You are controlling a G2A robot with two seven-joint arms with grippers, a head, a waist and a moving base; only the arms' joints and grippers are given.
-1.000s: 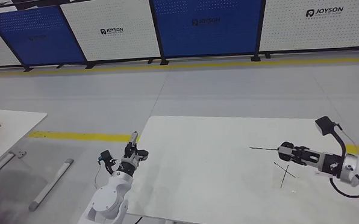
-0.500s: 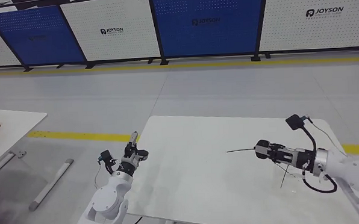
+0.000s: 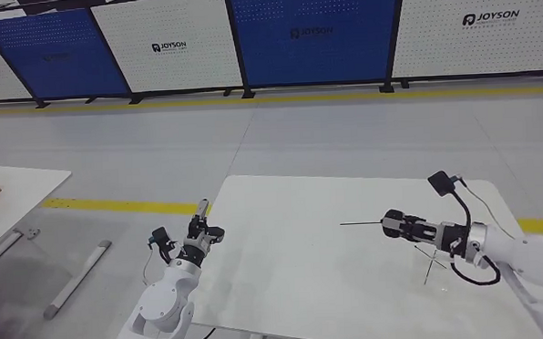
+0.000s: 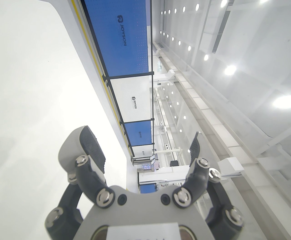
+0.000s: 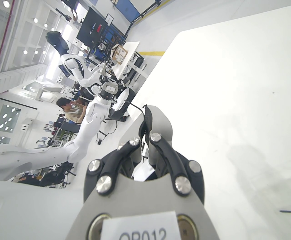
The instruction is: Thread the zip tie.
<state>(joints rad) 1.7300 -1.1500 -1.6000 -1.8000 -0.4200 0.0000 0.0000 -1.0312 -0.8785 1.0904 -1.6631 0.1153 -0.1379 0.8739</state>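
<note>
White table (image 3: 302,250), rounded corners, lower centre to lower right of top view; surface plain, matte. Two thin black zip ties (image 3: 430,267) lie flat on it twd right side, crossed over each other, upper ends partly hidden under an arm.

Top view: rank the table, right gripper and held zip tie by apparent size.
1. table
2. right gripper
3. held zip tie, whose visible part is about as long as the gripper looks but far thinner
</note>
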